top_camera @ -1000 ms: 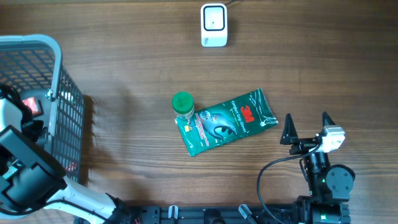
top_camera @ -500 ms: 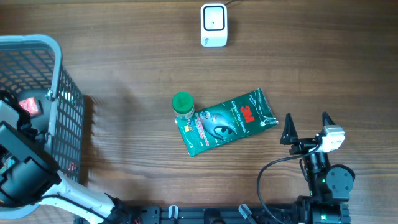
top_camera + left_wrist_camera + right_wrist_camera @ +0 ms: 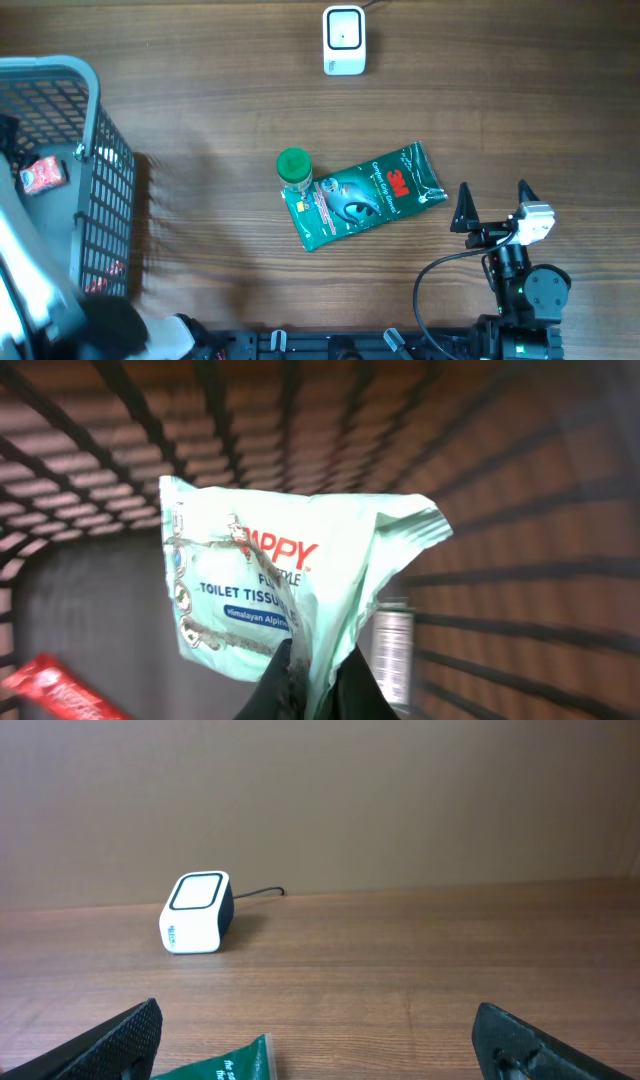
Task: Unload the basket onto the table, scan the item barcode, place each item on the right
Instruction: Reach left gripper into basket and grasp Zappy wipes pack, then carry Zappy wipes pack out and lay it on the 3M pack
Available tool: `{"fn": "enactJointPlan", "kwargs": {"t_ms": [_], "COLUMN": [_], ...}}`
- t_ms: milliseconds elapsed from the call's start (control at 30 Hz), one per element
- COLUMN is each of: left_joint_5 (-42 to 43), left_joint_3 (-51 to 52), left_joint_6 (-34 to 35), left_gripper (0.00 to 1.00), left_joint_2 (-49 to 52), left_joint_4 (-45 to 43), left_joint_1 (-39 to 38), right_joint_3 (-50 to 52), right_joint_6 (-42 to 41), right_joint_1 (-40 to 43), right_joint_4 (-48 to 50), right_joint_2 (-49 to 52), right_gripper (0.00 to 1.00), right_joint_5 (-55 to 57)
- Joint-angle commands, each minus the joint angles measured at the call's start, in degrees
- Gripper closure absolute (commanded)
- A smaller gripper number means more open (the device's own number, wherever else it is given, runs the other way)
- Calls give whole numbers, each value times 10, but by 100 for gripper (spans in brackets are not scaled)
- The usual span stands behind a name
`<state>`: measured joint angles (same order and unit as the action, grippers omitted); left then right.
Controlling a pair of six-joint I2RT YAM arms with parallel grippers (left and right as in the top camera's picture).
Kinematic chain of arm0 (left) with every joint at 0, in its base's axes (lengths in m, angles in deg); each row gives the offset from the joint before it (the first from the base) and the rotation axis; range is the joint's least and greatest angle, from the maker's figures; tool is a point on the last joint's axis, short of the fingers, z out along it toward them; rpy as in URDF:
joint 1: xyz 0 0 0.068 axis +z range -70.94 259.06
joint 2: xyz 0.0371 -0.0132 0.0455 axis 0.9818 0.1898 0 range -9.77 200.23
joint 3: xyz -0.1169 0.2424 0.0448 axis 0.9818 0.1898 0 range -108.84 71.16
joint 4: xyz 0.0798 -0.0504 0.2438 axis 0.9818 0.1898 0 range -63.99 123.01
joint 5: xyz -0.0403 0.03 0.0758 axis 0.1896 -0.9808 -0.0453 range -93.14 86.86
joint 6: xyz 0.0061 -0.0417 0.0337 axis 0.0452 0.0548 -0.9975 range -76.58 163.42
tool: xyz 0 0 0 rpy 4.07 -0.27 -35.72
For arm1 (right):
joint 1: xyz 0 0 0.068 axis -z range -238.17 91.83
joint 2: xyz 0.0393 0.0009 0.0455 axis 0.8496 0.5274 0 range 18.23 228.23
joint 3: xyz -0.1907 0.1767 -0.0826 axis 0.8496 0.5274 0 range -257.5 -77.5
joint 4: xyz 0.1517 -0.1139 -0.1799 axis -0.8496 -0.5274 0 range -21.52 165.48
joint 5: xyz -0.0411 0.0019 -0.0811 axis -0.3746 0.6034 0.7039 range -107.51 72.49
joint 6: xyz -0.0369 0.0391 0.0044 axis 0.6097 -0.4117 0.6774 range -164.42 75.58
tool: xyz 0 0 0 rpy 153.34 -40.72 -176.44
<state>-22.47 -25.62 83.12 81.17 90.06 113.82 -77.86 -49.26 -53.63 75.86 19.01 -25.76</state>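
Moved since a second earlier: the left tool (image 3: 315, 682), then spread, had clamped onto the toilet tissue packet (image 3: 290, 585), which we recorded pinched at its lower edge inside the basket (image 3: 95, 150). We judged the item secured and the scan not begun. Scanner (image 3: 344, 40): far edge of the counter (image 3: 200, 90), well apart. In between: the basket wall, and a green-capped bottle (image 3: 294, 168) just beside a green glove packet (image 3: 365, 195). Right tool (image 3: 493, 190): spread wide, empty.

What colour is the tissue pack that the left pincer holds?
The tissue pack is pale mint green; the left wrist view shows it best.
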Motion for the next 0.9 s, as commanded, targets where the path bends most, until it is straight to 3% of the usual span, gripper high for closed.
{"fn": "enactJointPlan", "kwargs": {"t_ms": [0, 67, 133, 233, 300, 400, 500, 667, 767, 867], "left_joint_5": [98, 235, 396, 708, 797, 805, 871, 910, 911, 911], "left_joint_3": [-13, -13, -13, -8, 2, 43, 123, 304, 342, 342], "left_joint_6": [2, -8, -67, -287, -403, -460, -502, -495, -479, -421], "left_gripper": [96, 96, 96, 96, 96, 96, 96, 96, 96, 96], "left_joint_2": [-150, -238, -283, -331, -348, -350, -347, -271, -168, -25], "left_joint_4": [-9, -17, -17, 2, 63, 107, 63, -138, -223, -323], "left_joint_1": [-12, -12, -15, -63, -123, -212, -301, -473, -547, -600], "right_joint_3": [1, 1, 1, 1, 1, 1, 1, 1, 1, 1], "right_joint_6": [3, 3, 3, 3, 3, 3, 3, 3, 3, 3], "right_joint_1": [-1, -1, -1, -1, -1, -1, -1, -1, -1, -1], "right_joint_4": [2, 1, 1, 2, 2, 1, 1, 2, 2, 1], "right_joint_2": [-2, -2, -2, -2, -2, -2, -2, -2, -2, -2], "right_gripper": [0, 0, 0, 0, 0, 0, 0, 0, 0, 0], "right_joint_5": [6, 6, 6, 6, 6, 6, 6, 6, 6, 6]}}
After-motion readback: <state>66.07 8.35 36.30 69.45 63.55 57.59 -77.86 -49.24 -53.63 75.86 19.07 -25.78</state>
